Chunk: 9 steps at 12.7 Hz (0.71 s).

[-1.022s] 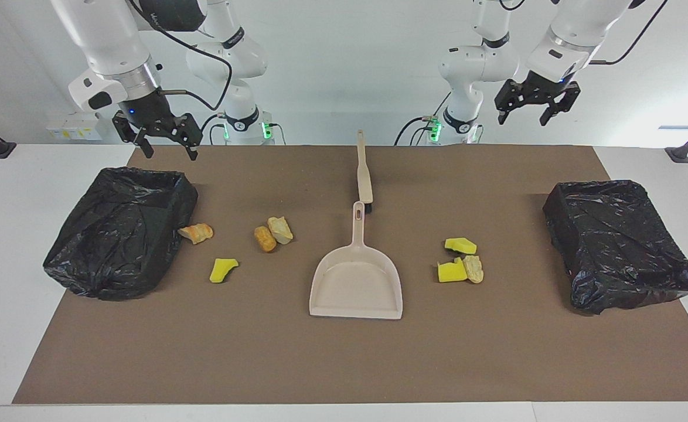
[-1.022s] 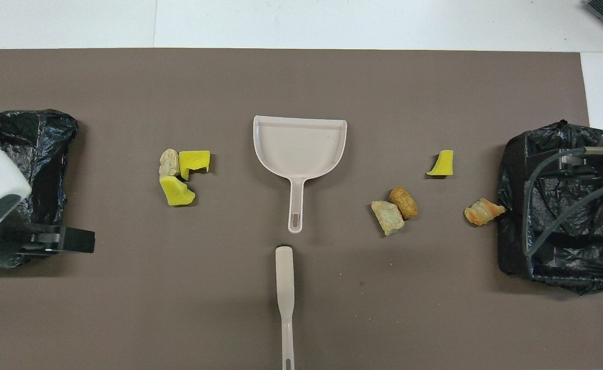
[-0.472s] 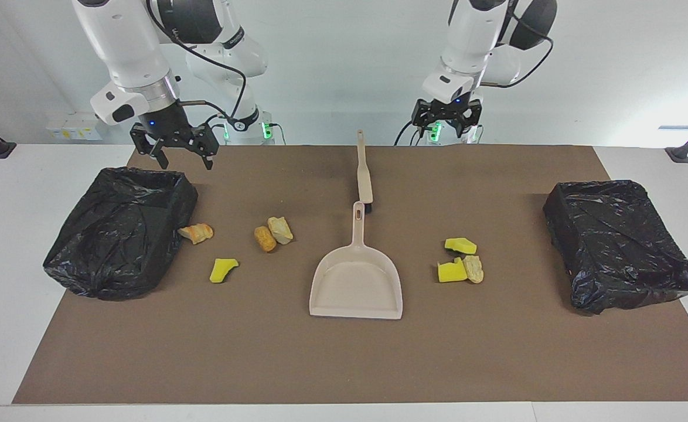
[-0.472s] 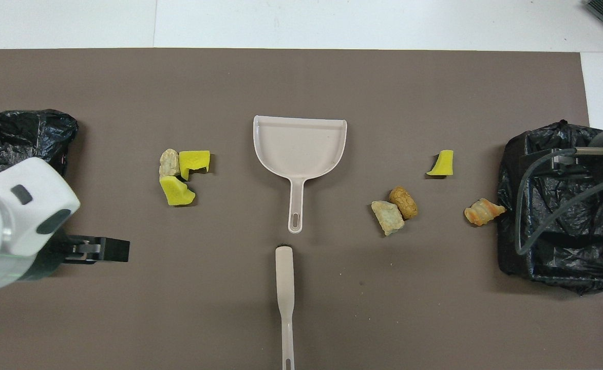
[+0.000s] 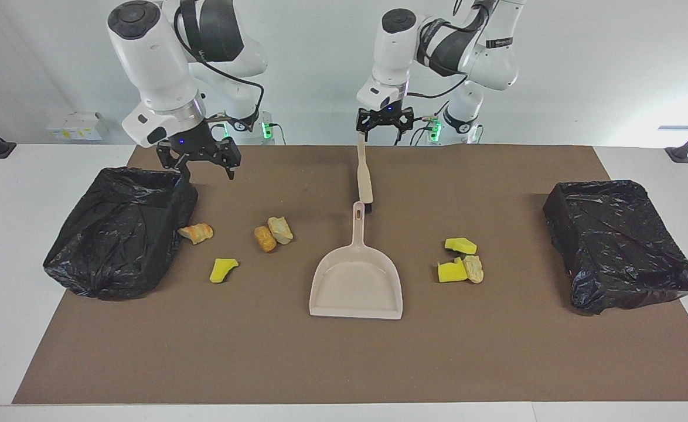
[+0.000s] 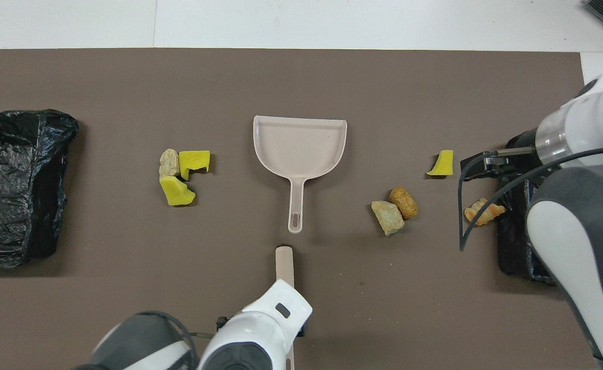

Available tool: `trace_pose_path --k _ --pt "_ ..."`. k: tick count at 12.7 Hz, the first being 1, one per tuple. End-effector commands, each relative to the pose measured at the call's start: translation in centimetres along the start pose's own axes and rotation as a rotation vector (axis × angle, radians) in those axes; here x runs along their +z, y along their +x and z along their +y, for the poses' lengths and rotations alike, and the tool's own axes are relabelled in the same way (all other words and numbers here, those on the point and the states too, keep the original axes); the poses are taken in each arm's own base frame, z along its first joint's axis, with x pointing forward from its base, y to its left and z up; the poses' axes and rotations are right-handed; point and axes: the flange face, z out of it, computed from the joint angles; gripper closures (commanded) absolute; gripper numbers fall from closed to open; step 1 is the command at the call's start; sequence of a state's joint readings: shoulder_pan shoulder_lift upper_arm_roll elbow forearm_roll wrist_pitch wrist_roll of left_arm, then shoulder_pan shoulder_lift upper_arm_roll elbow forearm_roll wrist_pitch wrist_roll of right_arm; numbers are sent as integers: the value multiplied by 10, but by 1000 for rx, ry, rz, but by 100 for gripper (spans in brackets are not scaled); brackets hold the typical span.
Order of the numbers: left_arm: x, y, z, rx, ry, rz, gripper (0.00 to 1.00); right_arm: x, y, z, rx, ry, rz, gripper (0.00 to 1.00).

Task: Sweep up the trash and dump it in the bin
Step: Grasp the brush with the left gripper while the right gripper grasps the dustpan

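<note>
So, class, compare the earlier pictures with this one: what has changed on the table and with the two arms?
The left gripper swung in from the bin at its end to over the brush handle's tip. The right gripper drifted toward the middle. Both empty, fingers open. Dustpan, trash, both bins unmoved.

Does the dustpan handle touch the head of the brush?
Apart. The overhead view shows bare brown mat between the dustpan handle tip and the brush head nearer the robots.
</note>
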<state>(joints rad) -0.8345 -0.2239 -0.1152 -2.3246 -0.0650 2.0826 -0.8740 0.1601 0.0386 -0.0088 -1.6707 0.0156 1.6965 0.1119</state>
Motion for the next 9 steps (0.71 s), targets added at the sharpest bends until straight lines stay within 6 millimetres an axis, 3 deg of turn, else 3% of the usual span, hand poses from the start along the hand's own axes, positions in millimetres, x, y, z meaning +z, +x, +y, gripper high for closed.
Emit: trace_pose_path --k 1,6,9 --pt "51 -1 17 -24 -1 -15 0 14 8 -25 -25 24 9 0" --pt "83 -23 7 10 31 -34 0 39 19 -62 -36 70 7 0" --pt "83 -37 12 39 34 -35 5 63 21 -104 -74 67 0 0"
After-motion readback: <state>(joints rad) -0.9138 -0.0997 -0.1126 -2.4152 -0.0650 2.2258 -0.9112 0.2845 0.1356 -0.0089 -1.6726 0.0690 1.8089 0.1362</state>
